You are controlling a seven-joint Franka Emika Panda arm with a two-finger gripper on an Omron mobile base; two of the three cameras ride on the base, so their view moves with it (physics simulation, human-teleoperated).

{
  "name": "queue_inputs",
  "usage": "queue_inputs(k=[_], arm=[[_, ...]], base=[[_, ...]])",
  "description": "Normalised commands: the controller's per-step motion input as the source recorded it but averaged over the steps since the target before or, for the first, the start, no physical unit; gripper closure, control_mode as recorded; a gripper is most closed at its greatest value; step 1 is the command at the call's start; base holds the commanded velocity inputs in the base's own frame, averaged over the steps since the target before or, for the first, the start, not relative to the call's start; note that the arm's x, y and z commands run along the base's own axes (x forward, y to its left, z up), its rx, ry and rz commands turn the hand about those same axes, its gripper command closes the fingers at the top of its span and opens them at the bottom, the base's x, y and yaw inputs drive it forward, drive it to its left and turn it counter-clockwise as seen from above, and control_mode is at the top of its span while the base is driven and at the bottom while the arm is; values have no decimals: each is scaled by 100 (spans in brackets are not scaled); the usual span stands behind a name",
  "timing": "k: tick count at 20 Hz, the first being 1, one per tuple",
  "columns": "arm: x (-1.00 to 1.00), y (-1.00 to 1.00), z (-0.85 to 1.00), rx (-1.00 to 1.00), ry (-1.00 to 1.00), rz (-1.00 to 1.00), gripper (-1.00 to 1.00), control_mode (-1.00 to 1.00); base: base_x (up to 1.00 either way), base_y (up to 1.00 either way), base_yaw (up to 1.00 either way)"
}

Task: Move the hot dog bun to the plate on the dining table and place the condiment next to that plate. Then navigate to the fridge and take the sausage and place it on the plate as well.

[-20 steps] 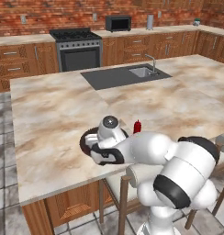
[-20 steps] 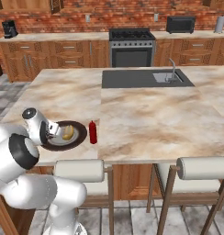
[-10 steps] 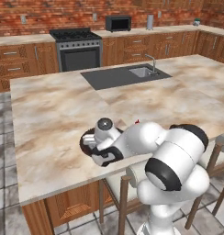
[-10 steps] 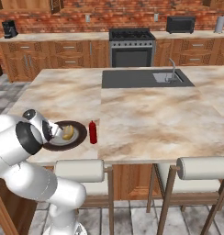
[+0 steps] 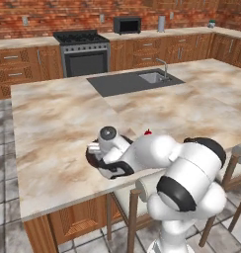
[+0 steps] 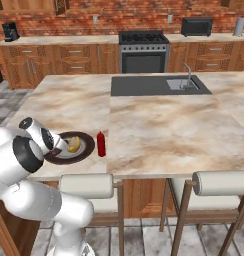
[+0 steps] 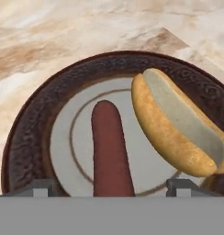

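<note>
On the dining table (image 5: 53,113) (image 6: 159,125) rests the dark brown plate (image 7: 31,124) (image 6: 85,150) (image 5: 90,157). The sausage (image 7: 109,151) lies on its grey centre, and the hot dog bun (image 7: 178,128) (image 6: 74,145) lies beside it on the same plate. My gripper (image 7: 111,188) (image 6: 58,148) (image 5: 100,159) hangs low over the plate and is open, one fingertip (image 7: 40,186) on each side of the sausage, neither touching it. Just to the right of the plate the condiment (image 6: 101,144) (image 5: 148,132) stands upright, with my arm covering most of it in the left base view.
A dark sink with a faucet (image 6: 186,82) is set into the far side of the island. Padded stools (image 6: 221,182) stand along its near edge. Behind it runs the brick-backed counter with a stove (image 5: 83,54) and a microwave (image 6: 196,26).
The jaws were shut and have opened, letting go of the sausage, which now lies on the plate. The arm has sunk a little over the plate.
</note>
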Motion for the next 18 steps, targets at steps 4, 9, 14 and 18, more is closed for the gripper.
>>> queue_inputs(k=[4,9,14,18], arm=[[-61,0,99,7,-5,0,-100,-100],[-94,-5,100,18,4,0,-100,-100],[-99,-42,100,6,16,0,-100,-100],[-99,-96,88,-12,4,0,-100,-100]], base=[[0,0,0],[0,0,0],[0,0,0],[0,0,0]])
